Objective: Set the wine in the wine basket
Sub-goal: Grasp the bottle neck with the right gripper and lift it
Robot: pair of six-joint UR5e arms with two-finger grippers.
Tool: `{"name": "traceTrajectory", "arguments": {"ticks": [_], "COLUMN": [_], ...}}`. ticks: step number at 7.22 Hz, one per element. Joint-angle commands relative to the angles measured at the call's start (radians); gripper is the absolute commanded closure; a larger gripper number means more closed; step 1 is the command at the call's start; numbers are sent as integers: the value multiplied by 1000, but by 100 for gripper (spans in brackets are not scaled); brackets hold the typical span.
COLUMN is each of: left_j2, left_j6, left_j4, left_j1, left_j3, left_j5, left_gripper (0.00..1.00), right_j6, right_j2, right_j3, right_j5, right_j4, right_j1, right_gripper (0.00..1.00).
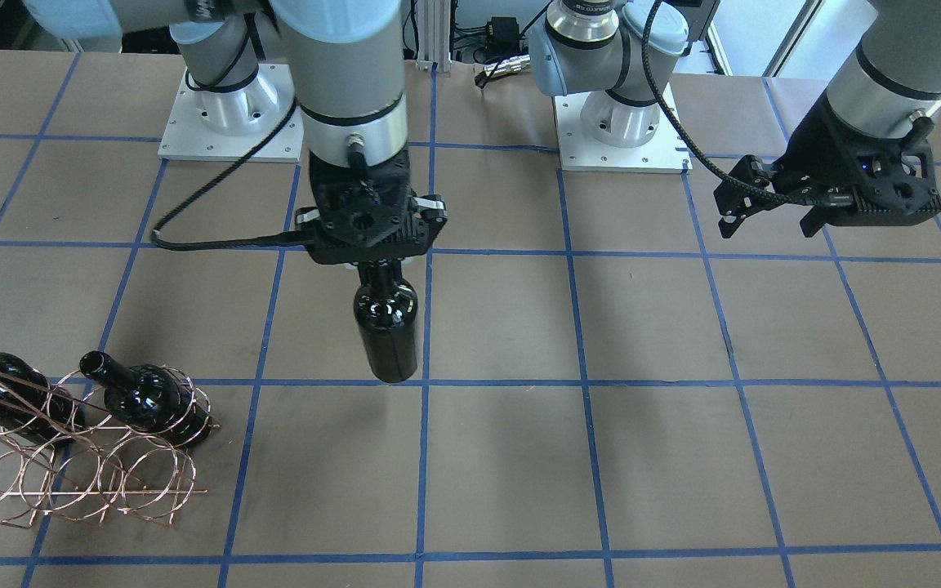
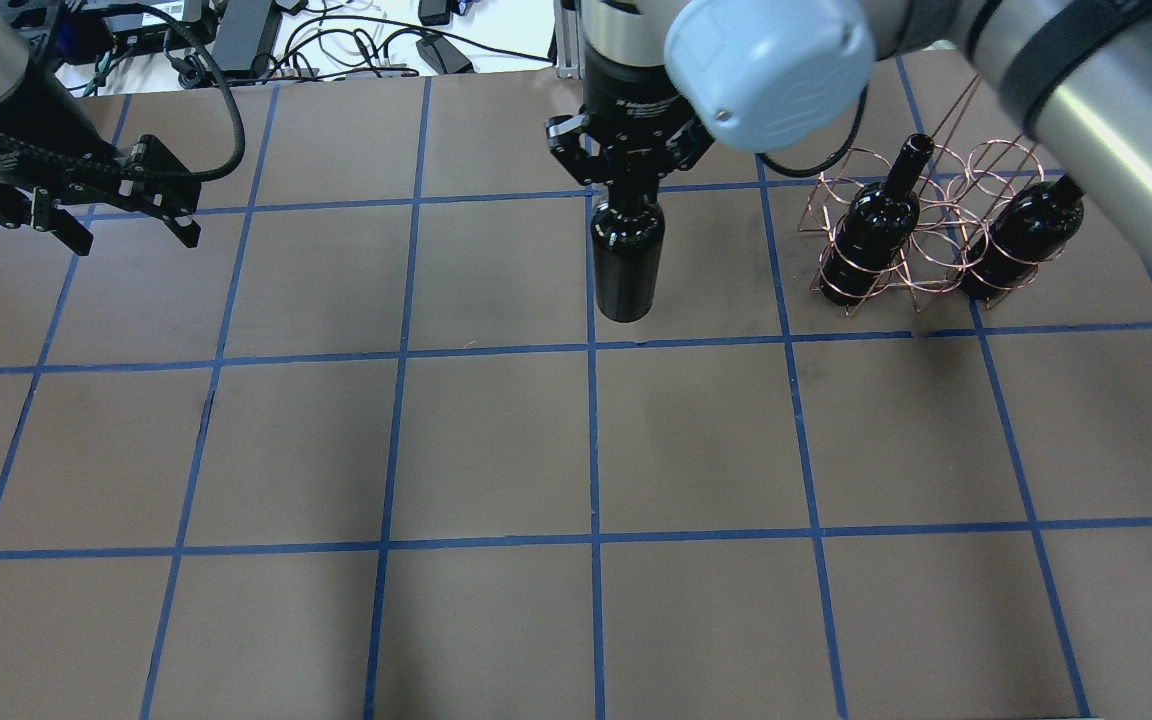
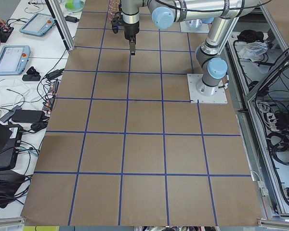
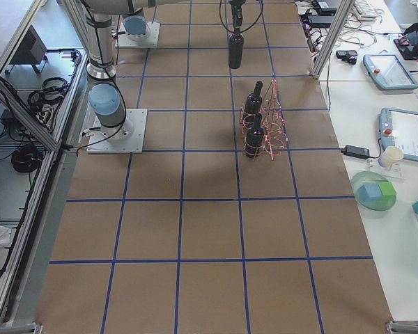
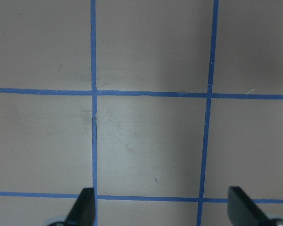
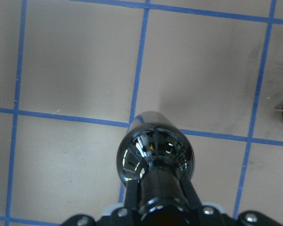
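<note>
Right gripper (image 2: 626,192) is clamped on the black wine bottle (image 2: 626,268) at its neck, upright, well apart from the wine basket (image 2: 921,232). Left gripper (image 2: 132,236) hangs with fingers apart.

Right gripper (image 2: 626,193) pointing down, jaws clamped — left gripper (image 2: 126,235), jaws apart

The table (image 2: 496,440) is brown with a grid of blue lines (image 2: 594,450), the basket (image 1: 78,469) is rose-gold wire, the two bottles (image 2: 871,235) (image 2: 1021,235) in the basket and the wine bottle (image 2: 625,265) well apart from the basket are glossy black, and the left gripper (image 2: 131,238) and right gripper (image 2: 626,192) are black on grey arms (image 1: 348,65) with pale-blue caps (image 2: 771,60).
</note>
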Motion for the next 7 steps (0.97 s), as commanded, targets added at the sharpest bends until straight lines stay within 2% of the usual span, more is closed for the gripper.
{"name": "traceTrajectory", "arguments": {"ticks": [1,2,4,5,7], "left_j2": [2,14,21,14,8], "left_j6": [-93,-175,-340,-428,-432], "left_j4": [5,3,17,43,54], "left_j1": [-23,-50,-211,-282,-345], "left_j3": [1,18,24,23,14], "left_j5": [-5,-14,0,0,-2], "left_gripper": [0,0,0,0,0], "right_j6": [-250,-301,-439,-492,-680], "right_j2": [-89,-109,-155,-178,-202], "right_j3": [2,2,2,5,5], "right_j5": [-44,-54,-164,-177,-174], "right_j4": [101,119,188,217,234], "right_j1": [-158,-203,-221,-267,-391], "right_gripper": [100,100,100,100,100]}}
